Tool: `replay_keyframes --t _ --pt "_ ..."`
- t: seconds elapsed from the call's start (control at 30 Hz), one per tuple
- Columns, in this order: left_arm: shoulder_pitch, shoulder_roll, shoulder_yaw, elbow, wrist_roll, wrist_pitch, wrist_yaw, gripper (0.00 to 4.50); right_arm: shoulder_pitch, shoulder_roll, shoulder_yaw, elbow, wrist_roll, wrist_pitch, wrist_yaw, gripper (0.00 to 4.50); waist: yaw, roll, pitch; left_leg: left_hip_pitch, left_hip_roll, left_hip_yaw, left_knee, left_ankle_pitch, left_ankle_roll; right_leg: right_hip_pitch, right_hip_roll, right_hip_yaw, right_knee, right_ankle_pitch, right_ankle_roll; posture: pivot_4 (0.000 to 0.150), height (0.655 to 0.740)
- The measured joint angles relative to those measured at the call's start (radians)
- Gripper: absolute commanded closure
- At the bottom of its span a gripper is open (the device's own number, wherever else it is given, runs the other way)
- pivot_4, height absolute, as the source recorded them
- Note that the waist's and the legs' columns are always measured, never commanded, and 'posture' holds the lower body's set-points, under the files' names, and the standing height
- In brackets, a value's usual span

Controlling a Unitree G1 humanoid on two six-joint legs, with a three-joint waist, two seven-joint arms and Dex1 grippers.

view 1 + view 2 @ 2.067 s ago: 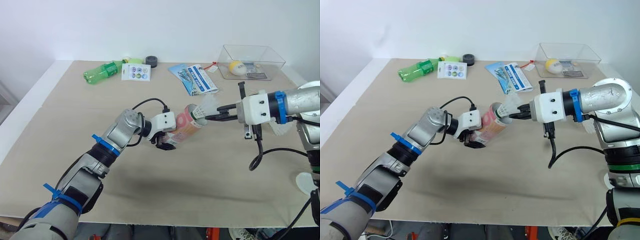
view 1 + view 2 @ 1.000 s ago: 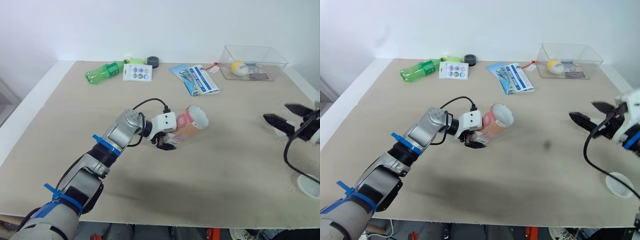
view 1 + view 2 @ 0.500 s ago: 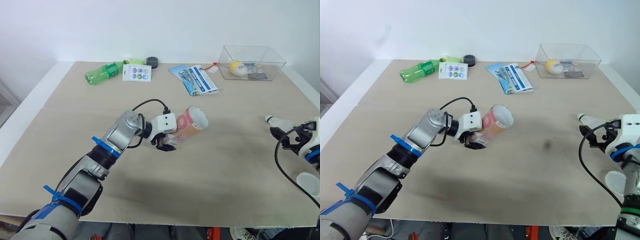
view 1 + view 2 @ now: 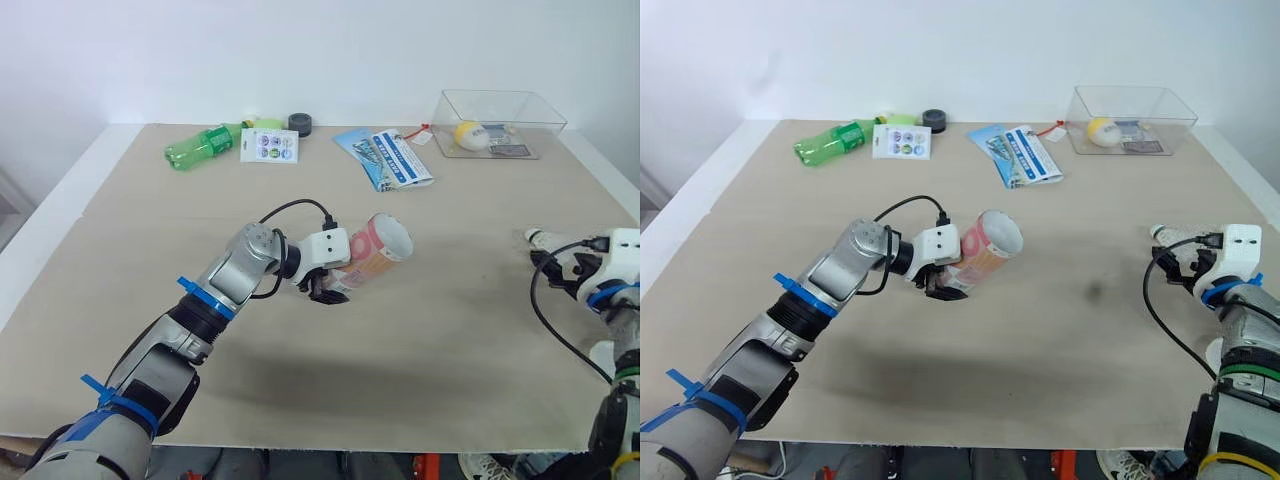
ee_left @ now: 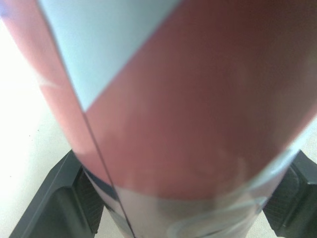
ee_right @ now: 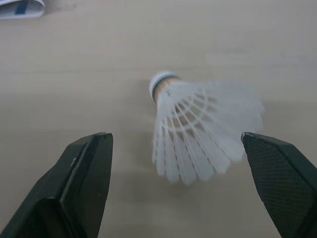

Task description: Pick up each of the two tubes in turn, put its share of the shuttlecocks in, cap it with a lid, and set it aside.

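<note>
A pink tube [image 4: 375, 252] hangs tilted above the middle of the table, its open mouth pointing right, and my left gripper [image 4: 322, 285] is shut on its lower end. The left wrist view has its red and pale blue wall [image 5: 188, 99] pressed between both fingers [image 5: 81, 201]. At the table's right edge a white shuttlecock [image 6: 198, 129] lies on its side. My right gripper [image 4: 1173, 262] is down at the table and open, one finger on either side of the shuttlecock and not touching it. A white lid [image 4: 602, 354] lies by the right arm.
Along the far edge lie a green bottle [image 4: 200, 146], a white card [image 4: 271, 145], a black roll [image 4: 300, 123] and a blue booklet [image 4: 393, 157]. A clear box [image 4: 520, 108] with a yellow ball [image 4: 466, 133] stands at the far right.
My right gripper left a shuttlecock in the tube's mouth, swung back to the right edge and came down around the shuttlecock on the table. The left arm held the tube still.
</note>
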State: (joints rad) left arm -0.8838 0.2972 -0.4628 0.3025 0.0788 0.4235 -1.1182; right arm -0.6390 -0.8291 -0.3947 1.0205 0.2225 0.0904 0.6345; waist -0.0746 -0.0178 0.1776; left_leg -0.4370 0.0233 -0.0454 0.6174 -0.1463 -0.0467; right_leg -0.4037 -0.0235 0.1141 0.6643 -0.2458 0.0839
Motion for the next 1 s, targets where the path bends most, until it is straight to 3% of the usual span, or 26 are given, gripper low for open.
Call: replay_keyframes --t 0.1,0.17,0.43,0.87,1.0 --pt "0.000 0.001 0.000 0.000 0.000 0.001 0.002 0.81 -0.036 0.000 0.010 0.066 -0.013 -0.042 -0.003 0.05 -0.001 0.000 0.000 0.000 0.000 0.000 0.000 0.000 0.000 0.000 0.000 0.000 0.000 0.000 0.000 0.150 0.7400" --pt "0.000 0.001 0.000 0.000 0.000 0.001 0.002 0.81 -0.046 0.000 0.017 0.086 -0.015 -0.057 -0.005 0.57 -0.001 0.000 0.000 0.000 -0.001 0.000 0.000 0.000 0.000 0.000 0.000 0.000 0.000 0.000 0.000 0.150 0.7400" --pt "0.000 0.003 0.000 0.000 0.000 0.000 0.003 0.81 -0.090 0.000 0.037 0.145 -0.033 -0.117 -0.030 4.39 -0.002 0.000 0.000 0.000 -0.001 0.000 0.000 0.000 0.000 0.000 0.000 0.000 0.000 0.000 0.001 0.150 0.7400" --pt "0.000 0.008 0.001 0.002 0.000 -0.005 0.004 0.81 -0.096 0.001 0.098 0.150 -0.084 -0.239 0.016 4.46 -0.005 0.000 0.000 0.000 -0.001 0.000 0.000 0.000 0.000 0.000 0.000 0.000 0.000 0.000 0.001 0.150 0.7400" --pt "-0.003 0.009 0.002 0.017 -0.002 -0.029 -0.001 0.81 0.018 -0.038 0.183 -0.118 -0.107 -0.407 0.227 4.46 -0.005 0.002 0.000 0.000 -0.001 0.000 0.000 0.000 0.000 0.000 0.000 0.001 0.000 0.000 0.002 0.150 0.7400"
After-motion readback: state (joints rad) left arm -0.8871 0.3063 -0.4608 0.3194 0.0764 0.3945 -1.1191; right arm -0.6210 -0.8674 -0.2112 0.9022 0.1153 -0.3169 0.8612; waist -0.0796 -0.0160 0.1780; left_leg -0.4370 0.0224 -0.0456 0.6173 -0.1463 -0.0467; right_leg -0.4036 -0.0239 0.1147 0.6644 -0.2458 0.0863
